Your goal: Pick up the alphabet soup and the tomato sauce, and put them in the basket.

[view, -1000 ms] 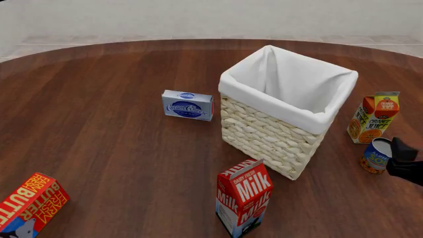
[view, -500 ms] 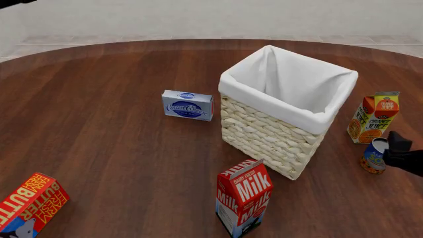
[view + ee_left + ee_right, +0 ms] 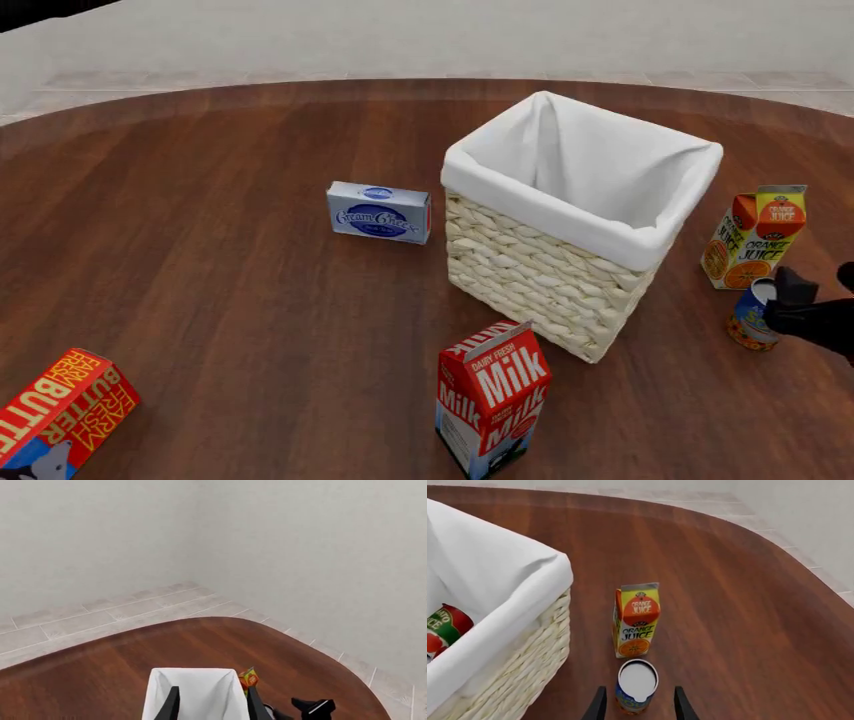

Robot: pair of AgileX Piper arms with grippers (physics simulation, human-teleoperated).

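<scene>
One can left: the alphabet soup [image 3: 636,687] stands upright on the table [image 3: 227,260], just in front of the orange juice carton [image 3: 638,620] and beside the basket [image 3: 561,270], outside it.
Soup handling: a rigid metal cylinder, probably fairly heavy for its size; the smooth label and round wall look slippery, so a hold across the widest part of the side, below the top rim, seems safest.
Soup top: flat, pale and silver-grey, no use for a grip.
Tomato sauce: the tomato sauce [image 3: 442,630] already lies inside the basket against the white lining, only partly in view.
Right gripper: the right gripper [image 3: 636,705] sits just above the soup, jaws spread a little wider than the can, one finger to each side, holding nothing.
Left gripper: the left gripper [image 3: 210,704] is raised high, off to the left of the basket, jaws parted and empty.
Risk: the carton stands close behind the can and could be knocked on closing or lifting.
Bystanders: the milk carton [image 3: 491,395] and cream cheese box [image 3: 379,211] stand well apart.
</scene>
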